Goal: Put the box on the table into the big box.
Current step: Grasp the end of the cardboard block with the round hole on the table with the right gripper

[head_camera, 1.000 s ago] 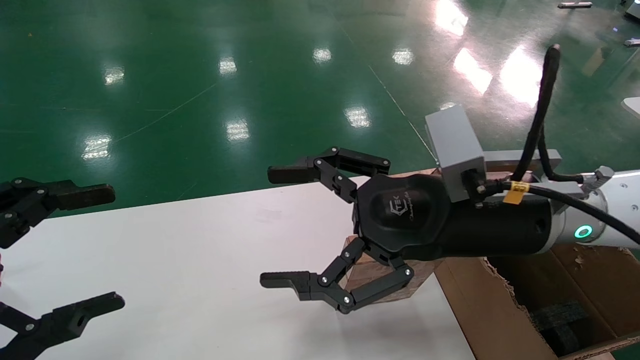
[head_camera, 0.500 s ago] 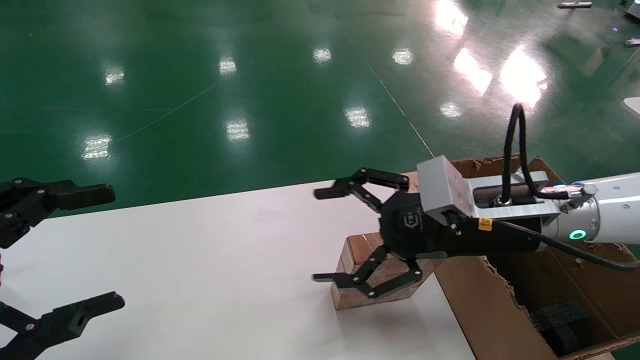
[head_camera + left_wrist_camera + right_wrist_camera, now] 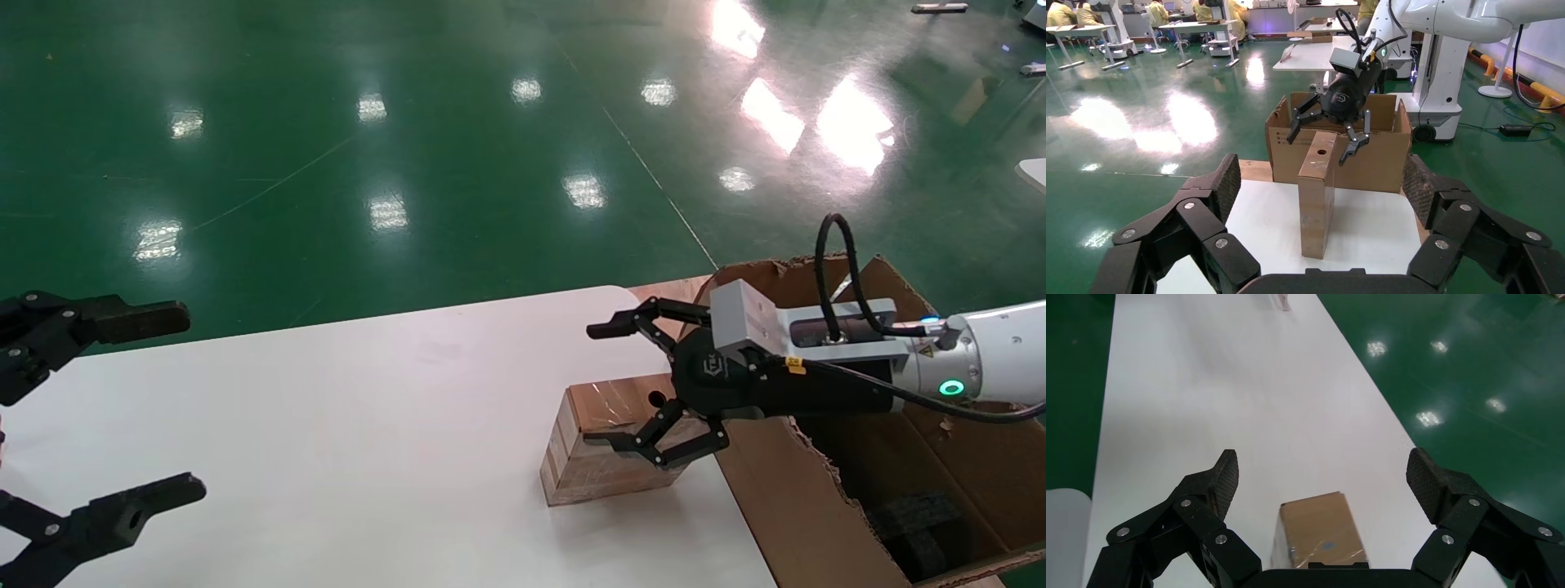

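Left to right: my left gripper point(image 3: 122, 400) is hanging parked over the table's point(image 3: 327, 425) left end, its fingers spread wide and holding nothing. Well apart to its right, the small brown cardboard box point(image 3: 601, 445) is resting on the white tabletop near the right edge, its long axis running from the table's middle toward the carton, with the round dark hole on its upper face. My right gripper point(image 3: 633, 384) is hovering over the box's far-right end, fingers splayed and gripping nothing, one to each side of the box's width; this arm is plainly the one nearer the box. Just beside the box on the right, the big torn carton point(image 3: 817, 506) is standing open (black foam pieces point(image 3: 919, 523) are lying inside).
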{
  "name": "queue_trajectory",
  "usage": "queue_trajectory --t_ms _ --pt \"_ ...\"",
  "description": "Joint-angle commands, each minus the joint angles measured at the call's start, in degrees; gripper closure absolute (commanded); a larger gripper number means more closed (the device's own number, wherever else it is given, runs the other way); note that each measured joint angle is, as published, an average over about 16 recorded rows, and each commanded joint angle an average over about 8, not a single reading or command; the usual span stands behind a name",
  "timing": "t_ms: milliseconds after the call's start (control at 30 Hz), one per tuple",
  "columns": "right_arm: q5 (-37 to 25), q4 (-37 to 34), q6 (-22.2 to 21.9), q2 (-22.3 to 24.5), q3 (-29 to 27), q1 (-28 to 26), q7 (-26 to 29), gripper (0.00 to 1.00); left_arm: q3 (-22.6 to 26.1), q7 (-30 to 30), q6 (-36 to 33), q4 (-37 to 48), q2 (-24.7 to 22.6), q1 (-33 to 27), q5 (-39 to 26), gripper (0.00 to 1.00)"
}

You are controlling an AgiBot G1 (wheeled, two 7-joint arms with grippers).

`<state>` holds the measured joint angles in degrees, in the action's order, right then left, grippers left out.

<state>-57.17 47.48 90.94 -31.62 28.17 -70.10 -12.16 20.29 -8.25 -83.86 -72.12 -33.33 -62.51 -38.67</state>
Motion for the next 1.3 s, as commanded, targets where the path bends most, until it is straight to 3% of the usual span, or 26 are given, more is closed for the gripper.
queue_trajectory --t_ms 33,367,933,1300 --pt "0.7 -1.0 0.0 0.1 1.3 -0.1 -0.5 0.0 0.0 0.0 0.0 0.0 0.0 0.0 0.0 1.0" --pt "-0.6 -2.3 -0.1 1.0 6.1 -2.5 -3.0 0.0 0.0 0.0 0.0 0.0 0.0 0.0 0.0 1.0" --pt "-1.4 -2.0 -1.9 0.4 6.8 -2.7 -4.3 0.0 0.0 0.0 0.0 0.0 0.0 0.0 0.0 1.0" --pt "-5.8 -10.3 -1.5 -1.4 8.6 -7.1 -9.2 0.0 0.0 0.0 0.0 0.0 0.0 0.0 0.0 1.0"
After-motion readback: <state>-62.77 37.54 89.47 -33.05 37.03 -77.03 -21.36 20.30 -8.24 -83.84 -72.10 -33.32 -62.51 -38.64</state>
